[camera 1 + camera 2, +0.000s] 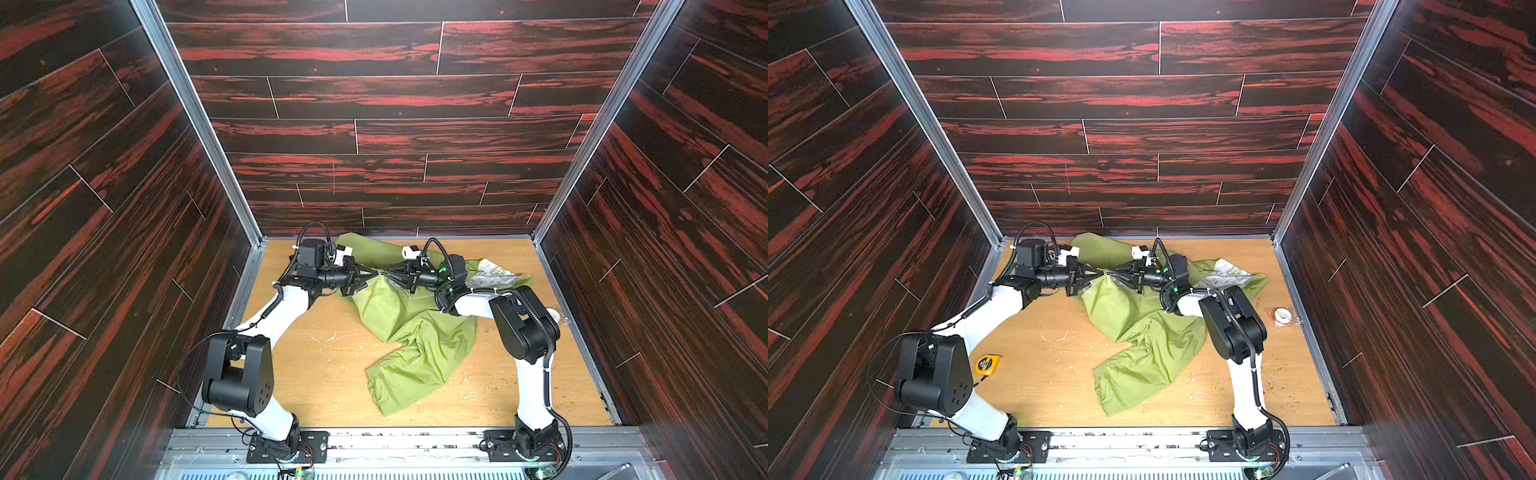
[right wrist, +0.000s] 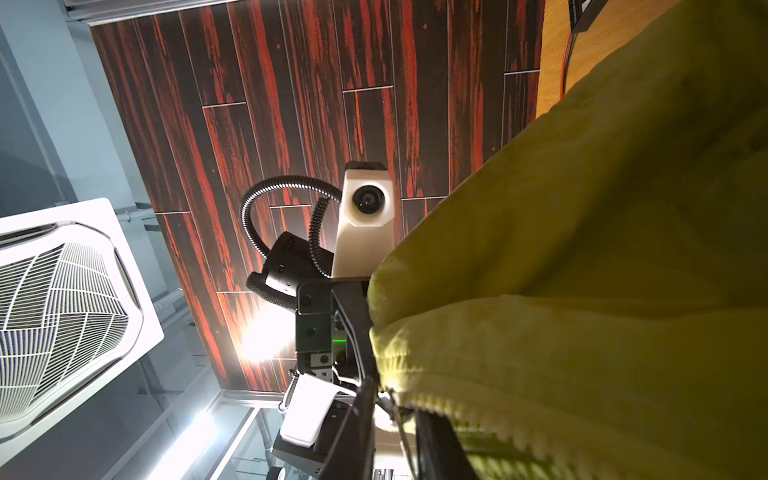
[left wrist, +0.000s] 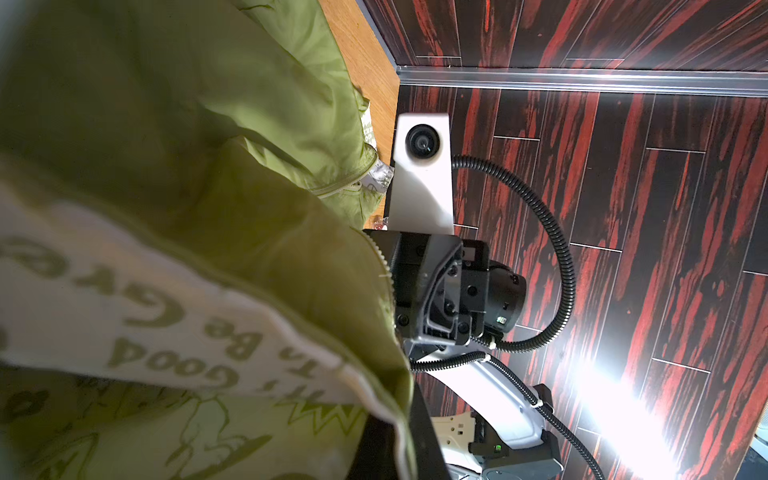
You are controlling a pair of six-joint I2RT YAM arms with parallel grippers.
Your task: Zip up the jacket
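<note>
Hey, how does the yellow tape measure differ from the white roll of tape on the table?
The tape measure is a yellow boxy case with a dark round label; the roll of tape is a white ring. The tape measure lies left, by the left arm at its elbow; the roll of tape lies right, near the edge of the table. Both rest on the wood, apart from the jacket.
</note>
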